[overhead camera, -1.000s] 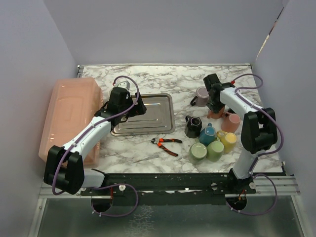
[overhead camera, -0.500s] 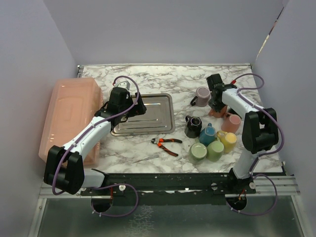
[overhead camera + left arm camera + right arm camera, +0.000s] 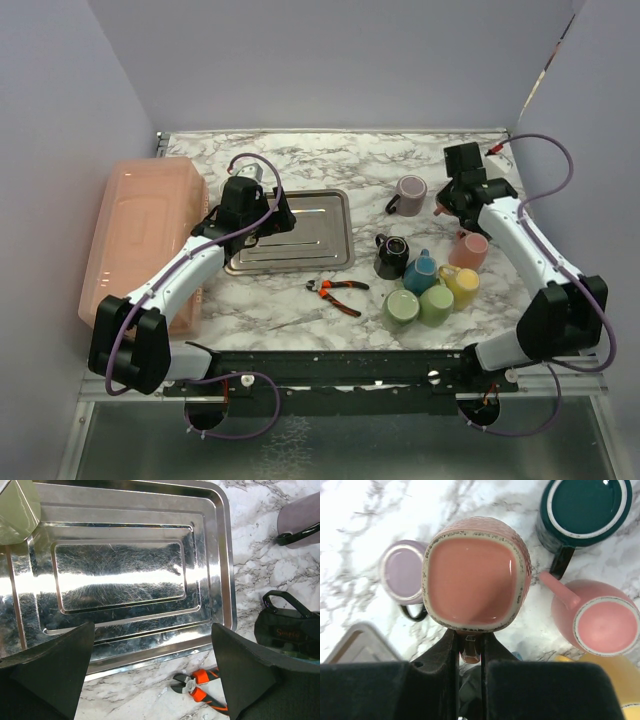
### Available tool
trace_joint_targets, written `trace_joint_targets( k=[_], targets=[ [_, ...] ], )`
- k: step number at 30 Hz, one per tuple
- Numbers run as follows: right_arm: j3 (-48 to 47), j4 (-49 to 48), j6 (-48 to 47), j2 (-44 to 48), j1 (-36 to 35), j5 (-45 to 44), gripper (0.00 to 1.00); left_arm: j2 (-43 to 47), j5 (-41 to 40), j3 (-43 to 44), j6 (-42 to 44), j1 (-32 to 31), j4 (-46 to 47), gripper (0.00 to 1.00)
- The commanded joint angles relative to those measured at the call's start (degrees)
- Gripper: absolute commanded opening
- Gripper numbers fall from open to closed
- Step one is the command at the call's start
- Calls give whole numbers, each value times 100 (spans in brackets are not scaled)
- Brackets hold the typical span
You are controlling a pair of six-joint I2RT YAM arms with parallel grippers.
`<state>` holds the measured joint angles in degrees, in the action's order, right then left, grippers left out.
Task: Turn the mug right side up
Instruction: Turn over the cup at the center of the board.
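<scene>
In the right wrist view, a salmon mug (image 3: 476, 572) with a squarish, speckled cream edge hangs above the marble table, one flat pink end facing the camera. My right gripper (image 3: 470, 650) is shut on its salmon handle (image 3: 471, 652), which sits between the two fingers. From above, the right gripper (image 3: 452, 195) is raised at the back right and hides most of the mug. My left gripper (image 3: 150, 635) stands open and empty over the near edge of the steel tray (image 3: 120, 570); from above, the left gripper (image 3: 270, 215) is at the tray's left side.
Below the held mug stand a lilac mug (image 3: 402, 575), a teal mug (image 3: 585, 505) and a pink mug (image 3: 602, 625). Black (image 3: 391, 255), yellow (image 3: 462, 285) and green (image 3: 402, 308) mugs cluster at the right. Orange-handled pliers (image 3: 335, 292) lie mid-table. A salmon lidded box (image 3: 140, 235) fills the left.
My right gripper has closed on the mug's handle and lifted it off the table, swinging up and to the right. The left arm has not moved.
</scene>
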<state>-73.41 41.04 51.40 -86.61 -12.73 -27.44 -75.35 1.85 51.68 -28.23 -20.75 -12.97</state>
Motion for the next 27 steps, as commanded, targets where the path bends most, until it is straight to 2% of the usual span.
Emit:
trace_joint_targets(
  k=[1,6,9,12,16,19,22,27],
  targets=[
    [305,-873,-496,842,25,370,0,151,231,207,58,-16,-45,99],
    [705,-1885,-1031,1735,25,1499,0,232,1088,310,-287,-23,346,99],
    [980,-2578,-1233,2159,25,2392,1,207,2079,124,-881,-127,1431,99],
    [1301,-3380,-1217,2556,25,3368,1,-11,2561,20,-1491,-446,2546,99],
    [1720,-4359,-878,2995,20,4365,0,-349,2593,277,-1954,-1100,3248,99],
    [1961,-4882,-489,3255,25,4796,1,-521,2575,321,-2445,-1546,4014,99],
    [2194,-5390,-12,3449,25,5208,0,-588,2411,282,-2825,-1873,4666,99],
    [2569,-6115,654,3694,25,5709,1,-483,2292,279,-3191,-2147,5181,99]
  ],
)
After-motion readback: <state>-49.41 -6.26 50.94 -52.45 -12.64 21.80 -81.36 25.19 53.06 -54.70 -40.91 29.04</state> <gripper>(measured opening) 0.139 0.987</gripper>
